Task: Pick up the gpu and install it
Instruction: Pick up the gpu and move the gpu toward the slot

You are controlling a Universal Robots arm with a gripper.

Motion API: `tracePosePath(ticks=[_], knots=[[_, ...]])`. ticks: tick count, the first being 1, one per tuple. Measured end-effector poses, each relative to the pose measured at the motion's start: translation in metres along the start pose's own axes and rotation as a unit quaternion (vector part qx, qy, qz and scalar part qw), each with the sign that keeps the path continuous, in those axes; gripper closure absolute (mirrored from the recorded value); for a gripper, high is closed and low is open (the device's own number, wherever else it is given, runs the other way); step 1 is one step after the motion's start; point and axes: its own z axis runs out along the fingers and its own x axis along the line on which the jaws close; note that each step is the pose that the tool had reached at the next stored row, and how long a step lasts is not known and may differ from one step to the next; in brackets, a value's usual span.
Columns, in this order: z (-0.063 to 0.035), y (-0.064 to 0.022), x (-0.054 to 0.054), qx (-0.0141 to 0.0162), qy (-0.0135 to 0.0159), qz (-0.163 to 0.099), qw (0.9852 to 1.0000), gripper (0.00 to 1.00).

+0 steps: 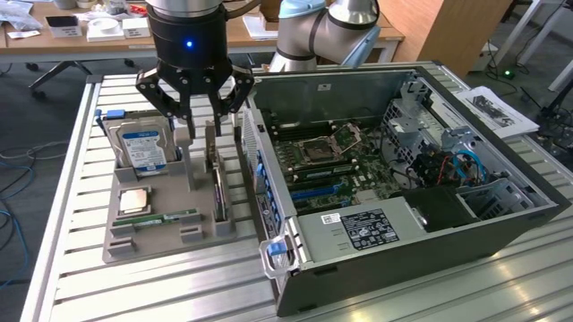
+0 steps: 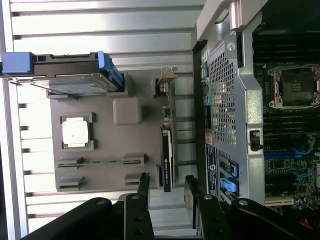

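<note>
The gpu point(image 2: 166, 150) stands on edge in a slot of the grey holder point(image 1: 143, 235), seen almost edge-on so its faces are largely hidden: a thin green board with a black block along one side and a silver bracket point(image 2: 165, 80) at the far end. My tool point(image 2: 167, 179) hangs above it, released, one finger to each side and neither touching the card. A blue-labelled hard drive point(image 1: 143, 149) shares the holder, with the opened computer case point(image 1: 430, 258) just beside it on the slatted surface point(image 1: 179, 288).
</note>
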Motion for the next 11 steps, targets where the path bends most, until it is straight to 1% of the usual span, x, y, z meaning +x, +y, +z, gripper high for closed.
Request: tracePosePath(ticks=[7,11], knots=[[0.0055,-0.0003,0.0002,0.0001,0.0001,0.000,1.0000,0.58],[0.0065,-0.0003,0.0002,0.0001,0.0001,0.000,1.0000,0.58]])
